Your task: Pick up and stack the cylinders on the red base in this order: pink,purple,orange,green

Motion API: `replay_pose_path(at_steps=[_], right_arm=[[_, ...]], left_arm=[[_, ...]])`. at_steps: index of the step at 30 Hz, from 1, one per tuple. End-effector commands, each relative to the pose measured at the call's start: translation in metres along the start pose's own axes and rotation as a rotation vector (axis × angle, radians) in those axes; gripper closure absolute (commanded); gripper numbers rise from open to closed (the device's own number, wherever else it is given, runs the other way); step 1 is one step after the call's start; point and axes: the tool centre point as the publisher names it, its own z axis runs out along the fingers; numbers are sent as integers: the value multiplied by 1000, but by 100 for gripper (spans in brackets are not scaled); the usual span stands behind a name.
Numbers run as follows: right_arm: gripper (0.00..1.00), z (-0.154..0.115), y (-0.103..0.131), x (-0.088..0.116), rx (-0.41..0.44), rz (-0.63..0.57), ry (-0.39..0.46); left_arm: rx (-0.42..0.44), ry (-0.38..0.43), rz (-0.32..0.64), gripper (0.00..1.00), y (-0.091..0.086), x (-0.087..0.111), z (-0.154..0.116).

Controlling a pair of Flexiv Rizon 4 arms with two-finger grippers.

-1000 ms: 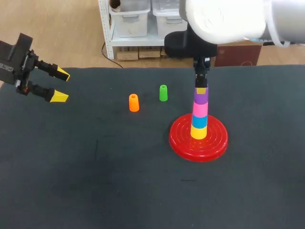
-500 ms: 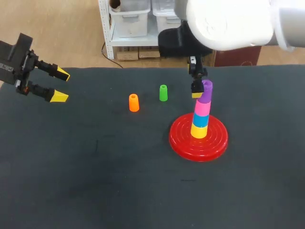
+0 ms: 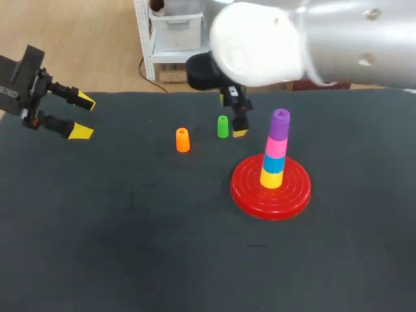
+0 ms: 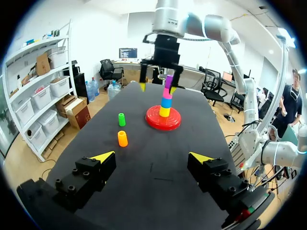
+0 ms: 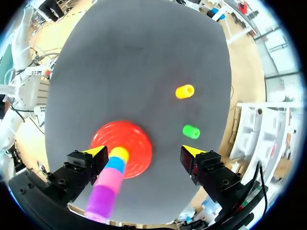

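Note:
On the red base [image 3: 292, 195] stands a stack: yellow, blue, pink [image 3: 275, 147], with the purple cylinder [image 3: 279, 125] on top. The green cylinder [image 3: 223, 126] and the orange cylinder [image 3: 182, 140] stand upright on the table, left of the base. My right gripper [image 3: 234, 116] hangs open and holds nothing, just right of the green cylinder. In the right wrist view the right gripper [image 5: 144, 151] is above the table, with the stack [image 5: 109, 182] beside one finger and the green cylinder [image 5: 191, 131] ahead. My left gripper [image 3: 78, 117] is open at the far left edge.
A dark mat [image 3: 130, 240] covers the whole table. Its far edge runs a short way behind the green cylinder. In the left wrist view the orange cylinder [image 4: 123, 138] and the green cylinder [image 4: 122, 119] stand ahead of the left gripper [image 4: 152, 157].
My right gripper opened and let go of the purple cylinder on top of the stack. It then moved left, away from the stack, to beside the green cylinder. The left arm stayed still.

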Motion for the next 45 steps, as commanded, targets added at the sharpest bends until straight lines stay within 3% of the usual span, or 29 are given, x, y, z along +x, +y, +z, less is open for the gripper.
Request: replay_pose_path(at_steps=[1, 9, 18, 30, 45], right_arm=[[0, 16, -49, -23, -109, -19, 12], [0, 47, -67, -49, -121, -40, 6], [0, 67, -85, -58, -115, -28, -49], [0, 90, -97, -80, -103, -65, -34], [0, 102, -101, -82, -105, -58, -10]], left_arm=[[-2, -2, 2, 0, 0, 1, 0], [-2, -2, 2, 0, 0, 1, 0], [-2, -2, 2, 0, 0, 1, 0], [-2, -2, 2, 0, 0, 1, 0], [-2, -2, 2, 0, 0, 1, 0]])
